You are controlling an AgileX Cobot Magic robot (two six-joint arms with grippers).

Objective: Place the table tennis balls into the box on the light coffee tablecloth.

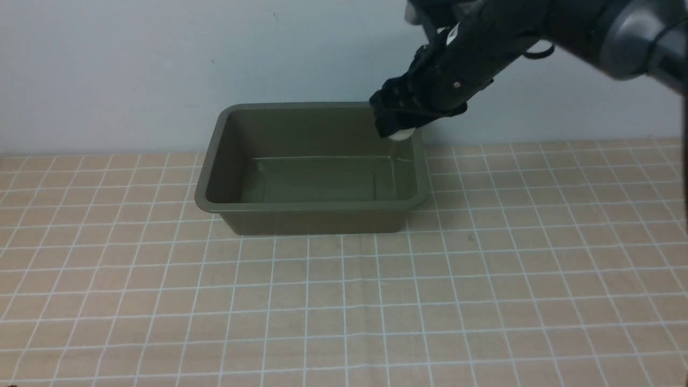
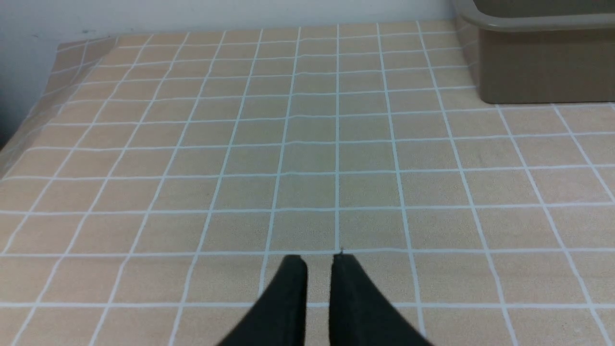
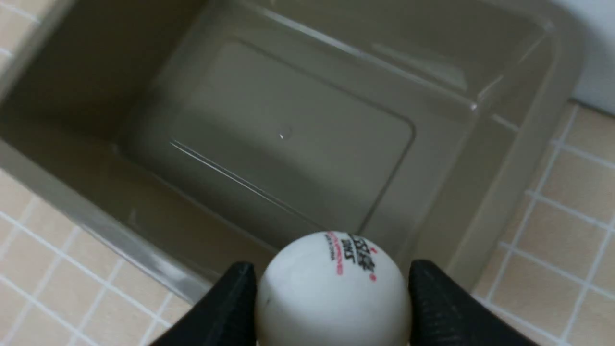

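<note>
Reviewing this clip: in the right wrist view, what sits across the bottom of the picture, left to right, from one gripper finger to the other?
One finger of the right gripper, then the white ball, then the gripper's other finger.

The ball (image 3: 334,293), white with red and black print, was held up over the right end of the box (image 1: 317,207). The box, dark green, rectangular and empty, stood upright and open on the cloth (image 1: 333,301), tan with white grid lines.
</note>
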